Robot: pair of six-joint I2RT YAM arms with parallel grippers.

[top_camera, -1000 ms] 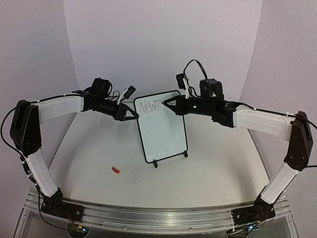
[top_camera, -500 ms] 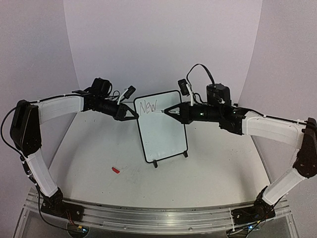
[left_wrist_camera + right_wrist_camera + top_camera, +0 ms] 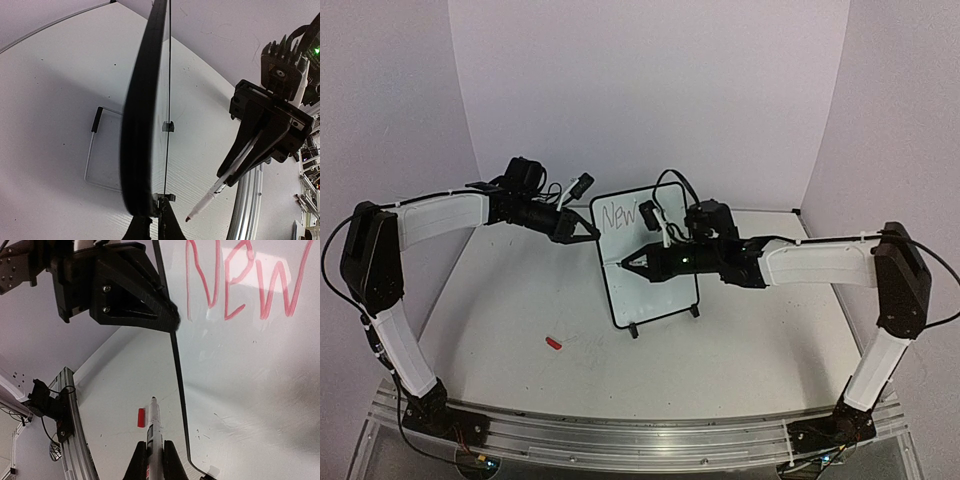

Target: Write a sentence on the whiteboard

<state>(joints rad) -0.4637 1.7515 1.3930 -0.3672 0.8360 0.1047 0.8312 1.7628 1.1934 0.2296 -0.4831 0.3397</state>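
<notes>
1. Right end effector [image 3: 638, 262]: fingers closed on a marker [image 3: 154, 422], barrel running straight out between them, tip leading.
2. Marker tip – red, uncapped. From the left wrist view it sits just off the writing face, a gap showing between tip and surface. Not touching.
3. Whiteboard [image 3: 655, 285] stands near upright on its two feet at mid worktop [image 3: 520, 300], face toward the right arm. It lies directly ahead of the tip, along the marker's long axis.
4. Sentence [image 3: 240, 285]: only "New" is written so far, in red along the top. The face below it is blank.
5. Tip is aimed at the left side of the face, lower than "New" – judged the start point for the second line. The move called for is a short push forward to contact, then strokes across to the right.
6. Left end effector [image 3: 588, 230]: clamped on the upper left edge of the frame, bracing the whiteboard. The right arm is the writing arm and the nearer one to the face.
7. A small red cap [image 3: 554, 343] lies on the worktop, well apart from the whiteboard.
</notes>
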